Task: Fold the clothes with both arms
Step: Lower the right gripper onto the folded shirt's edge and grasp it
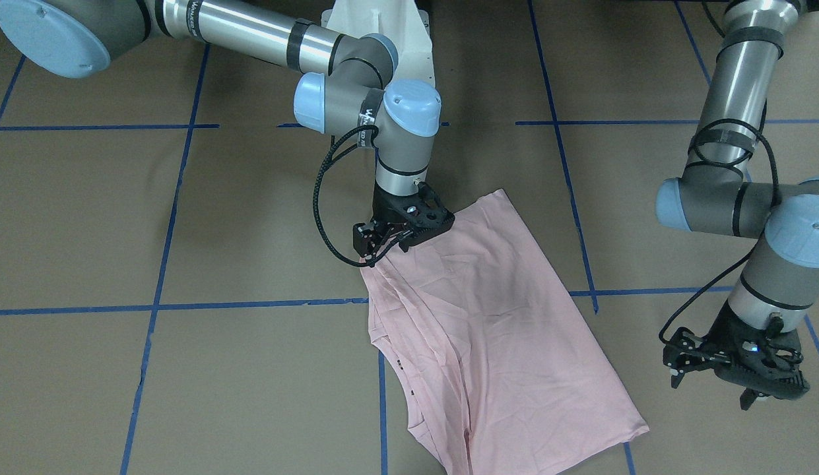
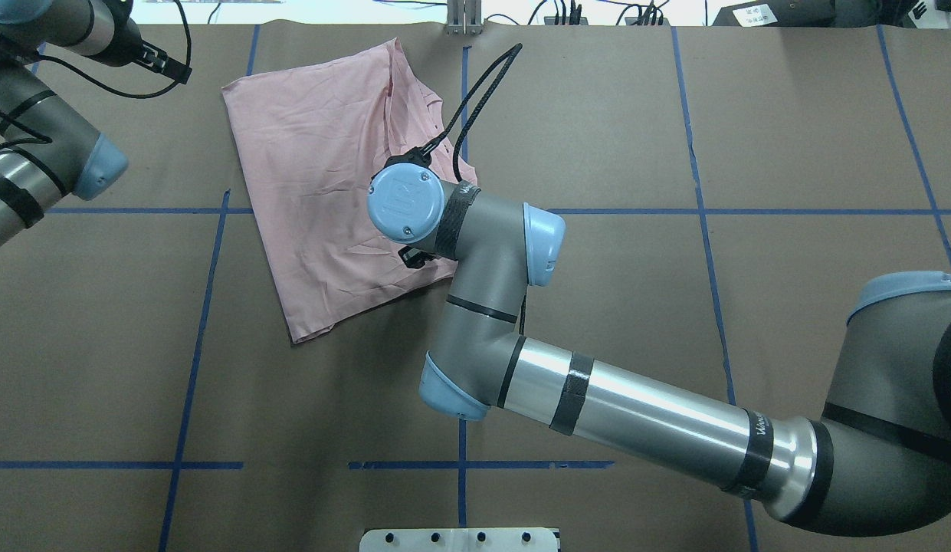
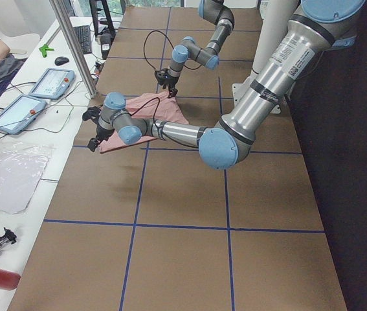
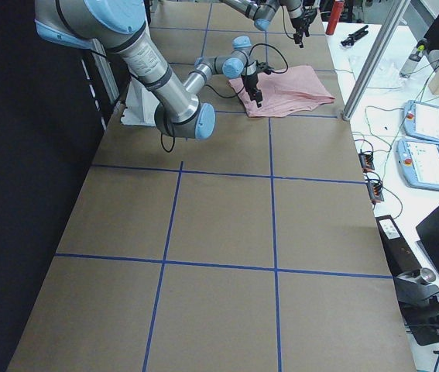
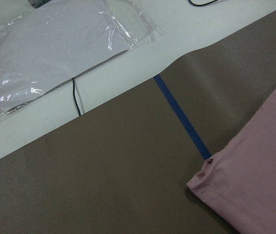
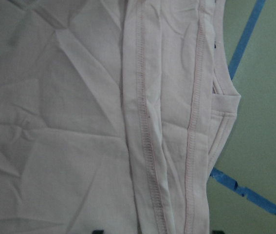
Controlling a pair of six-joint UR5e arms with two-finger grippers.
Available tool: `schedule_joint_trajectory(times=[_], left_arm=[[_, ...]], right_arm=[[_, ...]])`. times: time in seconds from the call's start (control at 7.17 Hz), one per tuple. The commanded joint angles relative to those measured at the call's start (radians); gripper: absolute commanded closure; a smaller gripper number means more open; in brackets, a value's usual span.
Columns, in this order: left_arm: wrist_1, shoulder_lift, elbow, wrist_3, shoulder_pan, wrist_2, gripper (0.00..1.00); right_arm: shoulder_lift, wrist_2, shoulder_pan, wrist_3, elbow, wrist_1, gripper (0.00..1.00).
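Hovering beside the pink T-shirt (image 1: 488, 310), the left gripper (image 1: 711, 390) holds its fingers apart. The right gripper (image 1: 385, 256) sits at the T-shirt's corner, fingers likewise apart.

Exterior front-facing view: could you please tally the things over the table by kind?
Pink T-shirt: 1
Robot arms: 2, the right arm and the left arm
Black claws: 2, the right claw and the left claw
Total: 5
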Motion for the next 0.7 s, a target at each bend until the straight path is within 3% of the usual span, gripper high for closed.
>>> schedule_joint_trajectory(times=[0.0,0.42,0.56], left_arm=[[-0.001,0.002,0.000,-0.002,0.000,0.000,0.00],[-0.002,0.003,0.000,-0.002,0.000,0.000,0.00],[-0.002,0.003,0.000,-0.002,0.000,0.000,0.00]], right_arm=[[-0.010,-0.012,-0.001,-0.079,-0.008,-0.007,0.45],[-0.004,-0.006,-0.004,-0.079,0.000,-0.027,0.55],[-0.004,-0.006,-0.004,-0.079,0.001,-0.027,0.65]])
